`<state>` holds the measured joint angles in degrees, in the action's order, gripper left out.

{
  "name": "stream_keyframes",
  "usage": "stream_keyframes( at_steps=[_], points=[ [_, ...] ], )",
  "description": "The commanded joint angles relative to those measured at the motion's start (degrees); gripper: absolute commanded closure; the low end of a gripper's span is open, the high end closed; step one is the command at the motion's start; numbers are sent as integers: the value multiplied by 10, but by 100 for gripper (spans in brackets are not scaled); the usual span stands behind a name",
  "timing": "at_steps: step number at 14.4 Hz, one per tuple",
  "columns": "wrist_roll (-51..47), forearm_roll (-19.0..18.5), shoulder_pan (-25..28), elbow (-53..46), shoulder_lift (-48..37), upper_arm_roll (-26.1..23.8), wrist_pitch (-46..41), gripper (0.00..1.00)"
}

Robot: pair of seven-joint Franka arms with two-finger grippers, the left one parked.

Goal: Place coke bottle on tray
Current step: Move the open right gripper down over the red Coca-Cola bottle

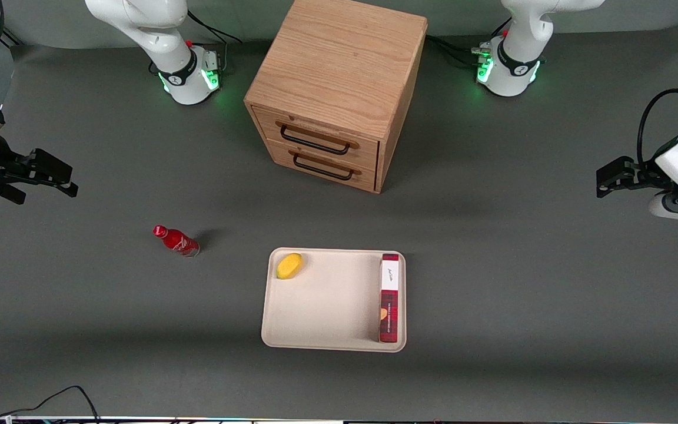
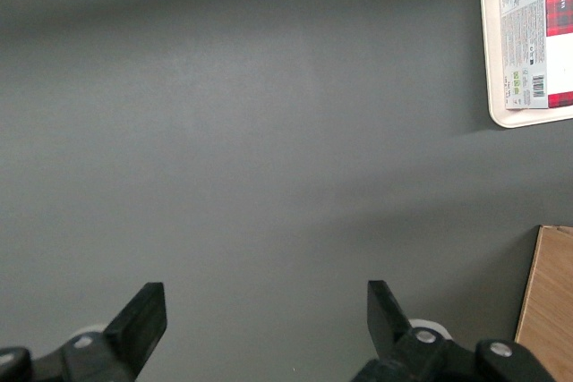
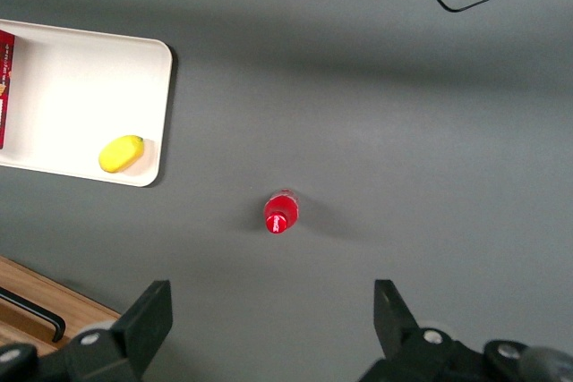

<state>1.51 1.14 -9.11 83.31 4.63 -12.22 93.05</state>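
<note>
The coke bottle (image 1: 175, 241) stands upright on the grey table (image 1: 139, 330), left of centre in the front frame, with its red cap showing toward the upper left of its body there. It is apart from everything: nothing touches it. In the wrist picture of the working arm the bottle (image 3: 280, 211) is seen from above, cap first, near the middle of the frame.

The gripper (image 1: 50, 176) hangs at the left edge of the front frame, above and to the left of the bottle in the picture and well apart from it. Its fingers (image 3: 148, 313) are spread wide with nothing between them.

The tray (image 1: 327, 344) lies flat in the lower middle of the front frame, near the bottle but not touching it. On it rest a yellow lemon (image 1: 289, 265) in its upper left corner and a long red plaid box (image 1: 389, 297) along its right rim. The wooden cabinet (image 1: 339, 76) stands at upper centre.
</note>
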Motion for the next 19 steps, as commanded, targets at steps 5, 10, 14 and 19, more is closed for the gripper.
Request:
stream_keyframes(
  at_steps=[5,10,14,19],
  points=[
    [-2,0,8,17,36,-8,31,0],
    [-27,-5,7,224,-24,-25,177,0],
    [-26,-5,4,415,-83,-26,347,0],
    [-8,-6,-9,436,-35,-26,415,0]
  ],
)
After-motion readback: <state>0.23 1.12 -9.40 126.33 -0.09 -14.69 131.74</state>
